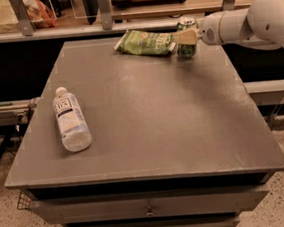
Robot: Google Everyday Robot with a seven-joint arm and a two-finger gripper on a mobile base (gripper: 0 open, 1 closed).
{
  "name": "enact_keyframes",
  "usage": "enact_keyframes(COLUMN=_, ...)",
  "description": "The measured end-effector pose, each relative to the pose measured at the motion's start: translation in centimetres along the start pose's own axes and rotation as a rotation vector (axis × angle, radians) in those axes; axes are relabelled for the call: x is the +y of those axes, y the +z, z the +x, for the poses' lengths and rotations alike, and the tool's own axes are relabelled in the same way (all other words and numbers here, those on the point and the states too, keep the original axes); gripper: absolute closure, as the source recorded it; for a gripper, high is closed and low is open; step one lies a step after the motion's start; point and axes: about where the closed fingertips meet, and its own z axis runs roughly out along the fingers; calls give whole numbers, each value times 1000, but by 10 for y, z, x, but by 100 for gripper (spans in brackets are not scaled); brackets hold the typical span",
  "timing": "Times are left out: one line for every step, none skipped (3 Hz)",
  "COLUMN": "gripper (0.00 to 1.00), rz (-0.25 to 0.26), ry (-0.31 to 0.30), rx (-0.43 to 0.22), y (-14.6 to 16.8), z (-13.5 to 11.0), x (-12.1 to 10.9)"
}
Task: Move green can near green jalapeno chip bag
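Note:
The green can (187, 49) stands upright at the far right of the grey table (147, 115), right next to the right end of the green jalapeno chip bag (145, 42), which lies flat near the far edge. My gripper (185, 37) reaches in from the right on a white arm (244, 23). Its pale fingers (187, 36) are around the upper part of the can and hide its middle. The can's base looks to rest on the table top.
A clear plastic water bottle (71, 121) lies on its side on the left part of the table. A shelf with metal uprights (104, 8) runs behind the far edge. Drawers (148, 208) sit below the front edge.

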Motion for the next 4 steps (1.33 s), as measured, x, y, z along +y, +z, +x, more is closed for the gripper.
enact_keyframes(gripper=31, rz=-9, ry=48, rx=-10, y=7, z=9, x=1)
enact_keyframes(gripper=8, rz=-15, ry=71, rx=-21, y=10, z=10, x=2)
enact_keyframes(gripper=0, rz=-24, ry=87, rx=-20, y=11, z=12, x=5)
enact_keyframes(gripper=0, rz=-36, ry=97, rx=-9, y=9, z=16, x=9)
